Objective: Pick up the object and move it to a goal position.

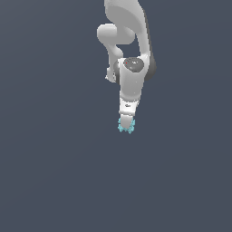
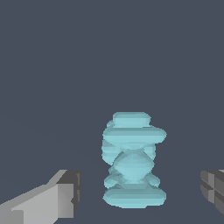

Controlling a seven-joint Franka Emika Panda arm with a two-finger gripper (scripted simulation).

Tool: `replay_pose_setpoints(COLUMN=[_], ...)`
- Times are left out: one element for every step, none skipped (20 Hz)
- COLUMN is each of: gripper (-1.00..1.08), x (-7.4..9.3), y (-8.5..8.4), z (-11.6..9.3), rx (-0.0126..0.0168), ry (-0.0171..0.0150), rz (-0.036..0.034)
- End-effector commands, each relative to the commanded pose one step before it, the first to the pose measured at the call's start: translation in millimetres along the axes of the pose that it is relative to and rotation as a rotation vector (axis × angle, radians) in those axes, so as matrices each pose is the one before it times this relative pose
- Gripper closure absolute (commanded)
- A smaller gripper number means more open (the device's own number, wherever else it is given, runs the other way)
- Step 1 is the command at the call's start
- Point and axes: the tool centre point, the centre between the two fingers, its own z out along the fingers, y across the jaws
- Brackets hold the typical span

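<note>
Gripper (image 2: 139, 192) fingers spread, straddling the pale cyan knobbly cluster (image 2: 132, 162) without contact. Judged light, rigid and uneven; grasp across its narrow middle, between the prongs.

The object (image 1: 126, 126) is a small pale cyan cluster of short stubby prongs, filling about half the gap between my fingers (image 1: 126, 123). In the exterior view it shows right at my fingertips, its prongs poking out below and to both sides. In my wrist view the object (image 2: 133, 161) stands as a knobbly stack between my two fingers (image 2: 65, 194), touching neither.
</note>
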Motion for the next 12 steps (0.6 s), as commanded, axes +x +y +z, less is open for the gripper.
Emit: replay_pose_setpoints(gripper=[-0.92, -0.92, -0.92, -0.92, -0.92, -0.92, -0.92, -0.92, -0.92, -0.92, -0.92, -0.92], x=[-0.04, 0.03, 0.09, -0.03, 0.04, 0.06, 0.01, -0.21, 0.19, -0.13, -0.1, 0.12], y=[-0.47, -0.17, -0.22, -0.2, -0.22, -0.17, -0.07, 0.07, 0.01, 0.15, 0.16, 0.08], z=[5.65, 3.6, 4.23, 4.83, 5.38, 5.15, 4.53, 3.91, 3.26, 2.63, 2.01, 1.39], rx=[0.00078, 0.00004, 0.00005, 0.00004, 0.00005, 0.00003, 0.0, 0.0, -0.00007, 0.0, 0.0, -0.00016], ry=[-0.00004, 0.00008, 0.00012, 0.00009, 0.00011, 0.00008, 0.00001, 0.0, -0.00016, 0.0, 0.0, -0.00035], rz=[-0.00067, -0.00048, -0.00068, -0.00048, -0.00068, -0.00069, -0.00049, 0.0, -0.00067, 0.0, 0.0, -0.0003])
